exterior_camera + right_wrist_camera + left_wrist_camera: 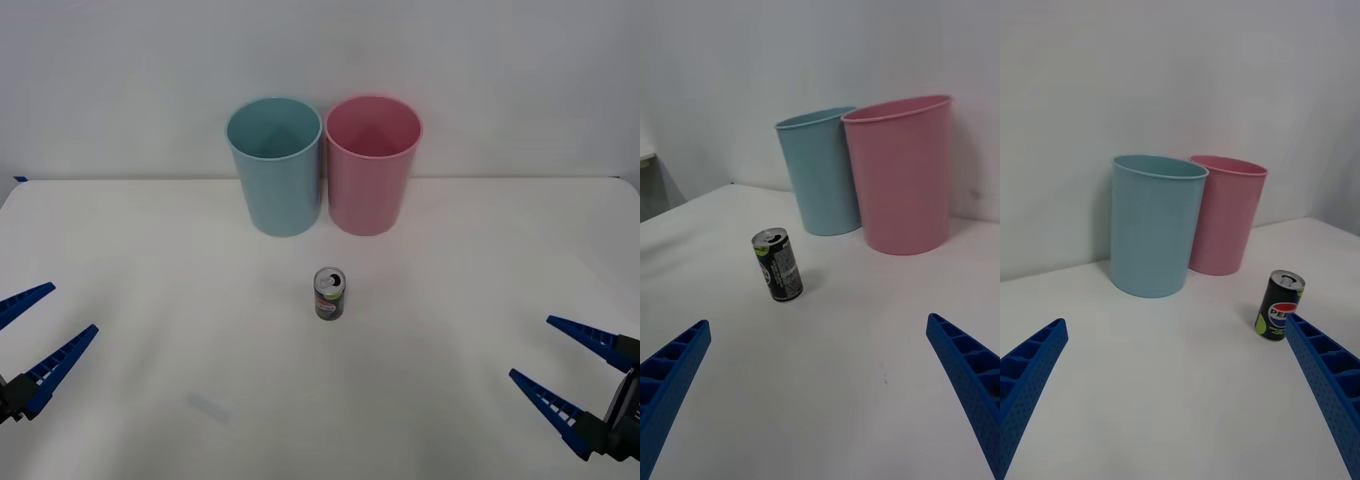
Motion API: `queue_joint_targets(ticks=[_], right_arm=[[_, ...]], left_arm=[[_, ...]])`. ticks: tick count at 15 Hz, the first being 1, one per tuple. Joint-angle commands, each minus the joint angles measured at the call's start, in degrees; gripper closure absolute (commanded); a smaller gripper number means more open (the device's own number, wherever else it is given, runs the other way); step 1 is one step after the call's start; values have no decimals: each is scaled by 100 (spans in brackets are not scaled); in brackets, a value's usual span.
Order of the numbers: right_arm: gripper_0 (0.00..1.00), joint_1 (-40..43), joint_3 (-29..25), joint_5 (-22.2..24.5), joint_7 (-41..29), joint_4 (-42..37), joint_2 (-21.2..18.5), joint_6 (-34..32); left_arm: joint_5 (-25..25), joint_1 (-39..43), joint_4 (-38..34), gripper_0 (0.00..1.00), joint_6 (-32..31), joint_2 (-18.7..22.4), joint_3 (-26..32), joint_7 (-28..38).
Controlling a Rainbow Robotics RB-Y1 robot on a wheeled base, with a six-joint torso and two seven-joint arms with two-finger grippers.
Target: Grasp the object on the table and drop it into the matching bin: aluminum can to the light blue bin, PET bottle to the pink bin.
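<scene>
Left gripper (30, 342): hung well above the near left corner of the table (150, 300), fingers (60, 360) spread wide, nothing between them.
Right gripper (575, 372): hung well above the near right corner of the table, fingers (545, 400) likewise spread apart and holding nothing.
Aluminum can (330, 293): stood upright on the table, about midway between the left and right edges and well apart from both grippers; dark body, green band, silver top with the pull-tab opening showing. In the left wrist view the can (1281, 305) showed its round red-white-blue logo; in the right wrist view the can (778, 265) showed small print on its side.
Light blue bin (275, 165): stood upright near the far edge of the table, beyond the can and a little to the left of it.
Pink bin (372, 163): stood upright just beside the light blue bin on its right, the two rims touching or nearly so, near the far edge.
</scene>
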Motion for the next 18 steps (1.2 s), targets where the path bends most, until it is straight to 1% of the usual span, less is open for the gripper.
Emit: queue_joint_targets(ticks=[1,3,5,10,13,16,18], right_arm=[[0,62,281,13,773,7,-21,393],[0,71,545,109,1011,33,-30,683],[0,18,809,215,1011,139,-30,789],[0,-334,1371,259,1028,517,-30,912],[0,-483,1776,285,1046,517,-30,1202],[0,-597,2066,285,1081,517,-12,1536],[0,-685,2189,329,1107,508,102,1729]], left_arm=[[0,0,0,0,0,0,0,0],[0,0,0,0,0,0,0,0],[0,0,0,0,0,0,0,0],[0,0,0,0,0,0,0,0],[0,0,0,0,0,0,0,0],[0,0,0,0,0,0,0,0],[0,0,0,0,0,0,0,0]])
